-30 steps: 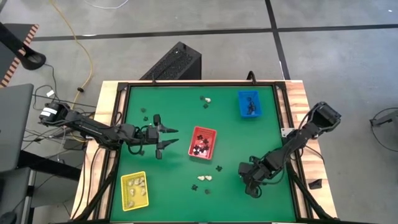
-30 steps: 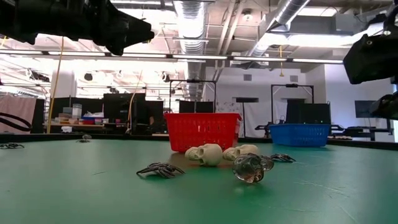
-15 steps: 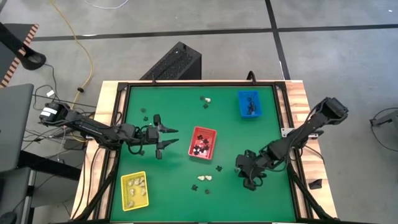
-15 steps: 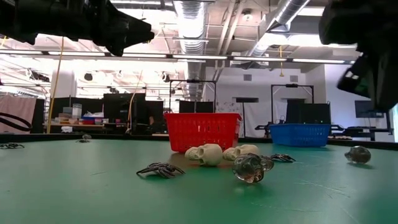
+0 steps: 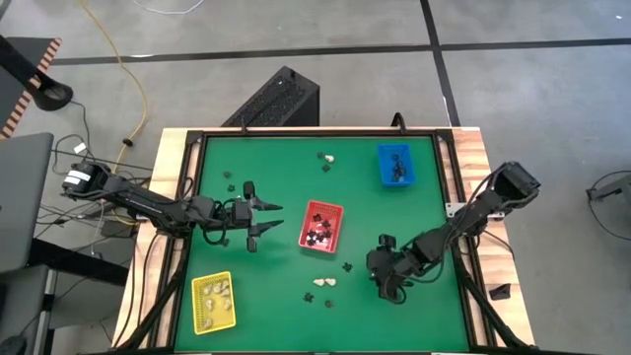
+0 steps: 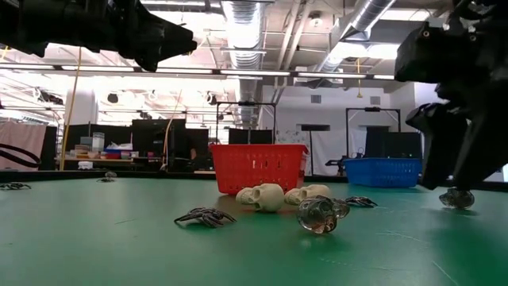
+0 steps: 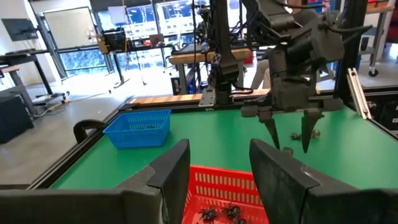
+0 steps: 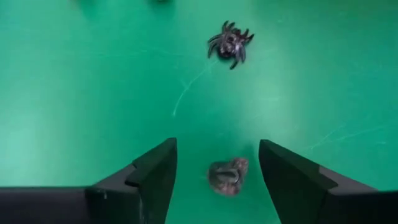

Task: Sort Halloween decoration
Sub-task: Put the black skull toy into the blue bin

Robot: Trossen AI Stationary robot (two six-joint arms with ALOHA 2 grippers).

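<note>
Right wrist view: right gripper (image 8: 217, 177) fingers spread wide around a small grey decoration (image 8: 227, 176) at lower centre, on the mat. Risk: round piece rolls away on closing. Left gripper (image 5: 269, 219) open, idle at left-centre of the high view.

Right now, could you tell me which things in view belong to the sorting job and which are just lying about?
Part of the job:
- grey skull piece between the open right gripper fingers
- black spider
- cream skulls
- red tray, blue tray, yellow tray

Just lying about:
- black case behind the table
- yellow cable on the floor
</note>
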